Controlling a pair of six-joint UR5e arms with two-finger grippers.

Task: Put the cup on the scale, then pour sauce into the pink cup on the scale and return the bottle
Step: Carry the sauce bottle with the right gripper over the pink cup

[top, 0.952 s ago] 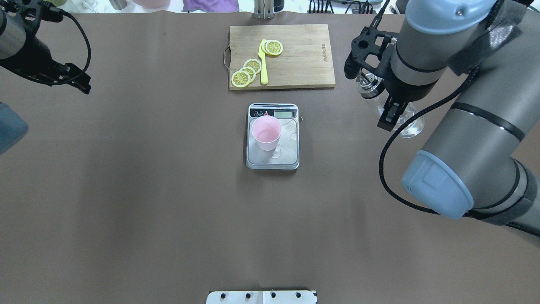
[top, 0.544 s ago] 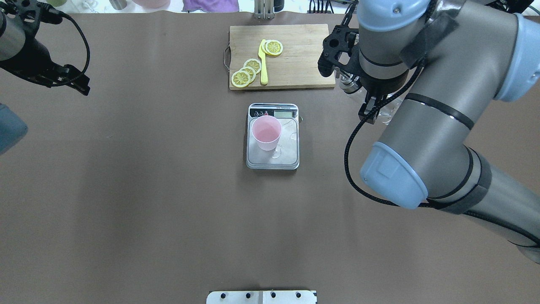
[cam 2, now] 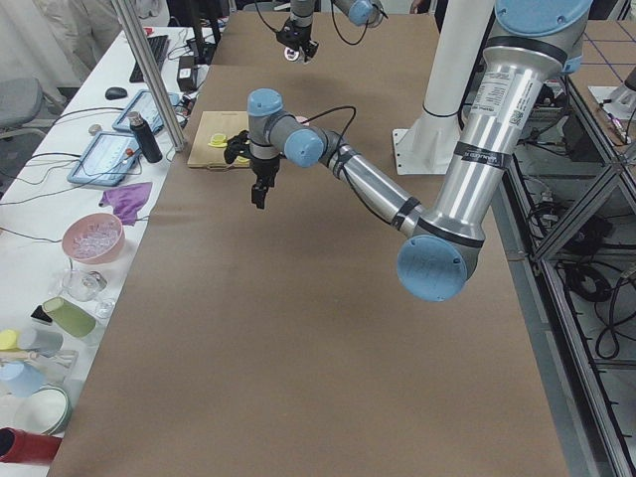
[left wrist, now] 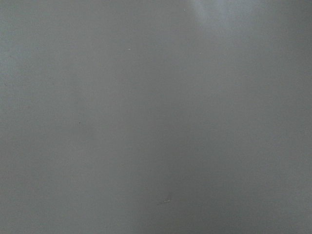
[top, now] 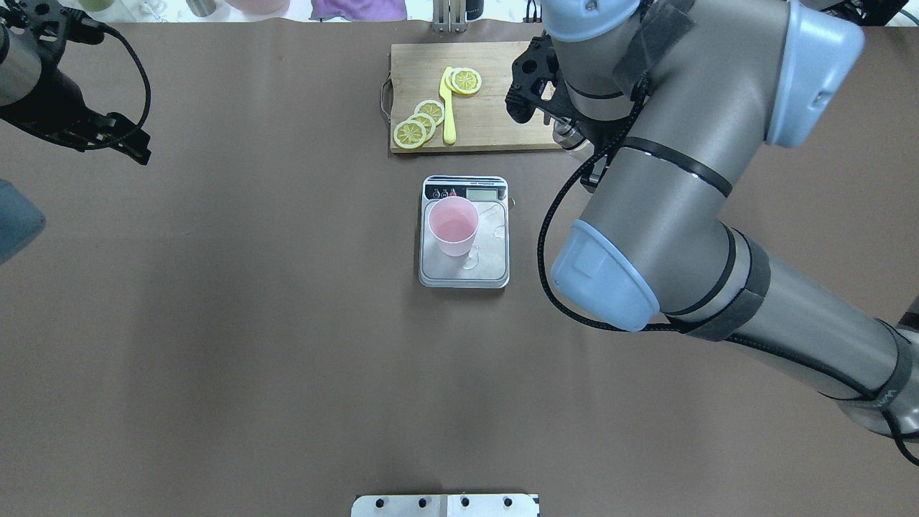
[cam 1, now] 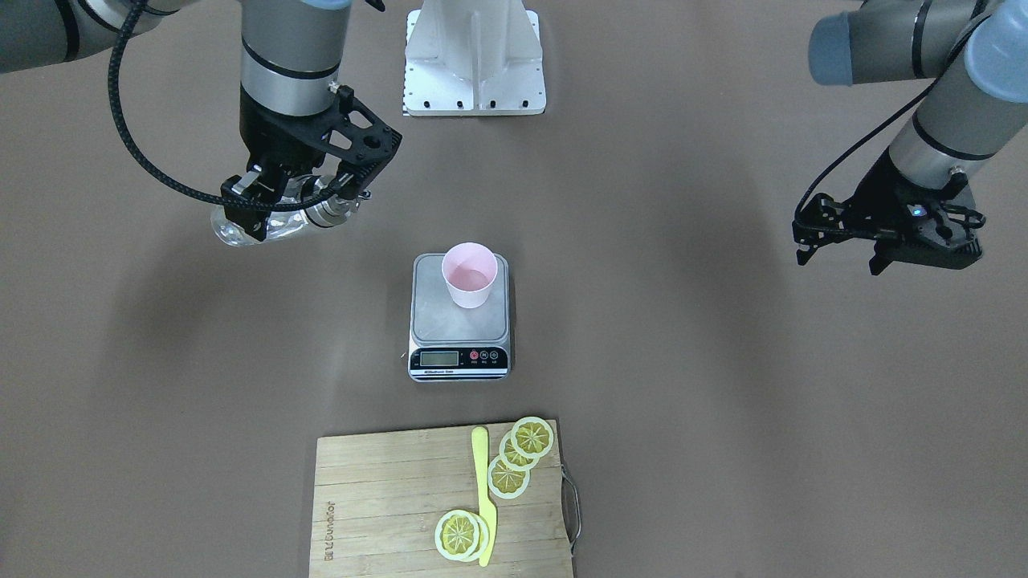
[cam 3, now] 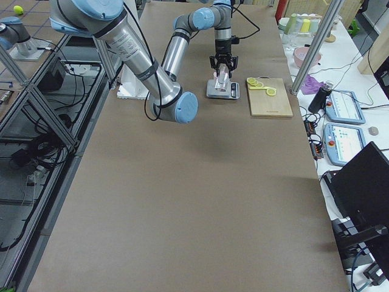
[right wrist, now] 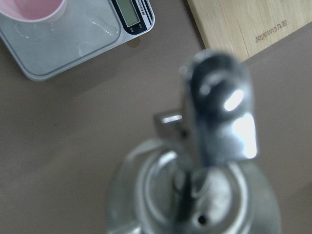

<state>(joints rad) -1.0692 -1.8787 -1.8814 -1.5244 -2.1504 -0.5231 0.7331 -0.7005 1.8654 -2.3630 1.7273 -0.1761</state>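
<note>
The pink cup (top: 453, 226) stands upright on the left part of the scale's (top: 490, 260) steel plate; both also show in the front view, cup (cam 1: 470, 274) on scale (cam 1: 434, 321). My right gripper (cam 1: 289, 201) is shut on the clear glass bottle (cam 1: 261, 225), held tilted almost level in the air, its steel cap (cam 1: 325, 211) pointing toward the scale. Overhead the arm hides most of the bottle; only the cap (top: 567, 135) shows by the board's corner. The right wrist view shows the cap and spout (right wrist: 217, 122) close up. My left gripper (cam 1: 839, 258) is open and empty, far off to the side.
A wooden cutting board (top: 510, 93) with lemon slices (top: 420, 122) and a yellow knife (top: 448, 108) lies just beyond the scale. Wet marks (top: 492, 215) show on the scale's plate beside the cup. The robot's base plate (cam 1: 474, 72) is at the near edge.
My right arm has carried the bottle from the table's right side toward the scale and the board's near corner. The cup, the scale and the left arm have stayed put.
</note>
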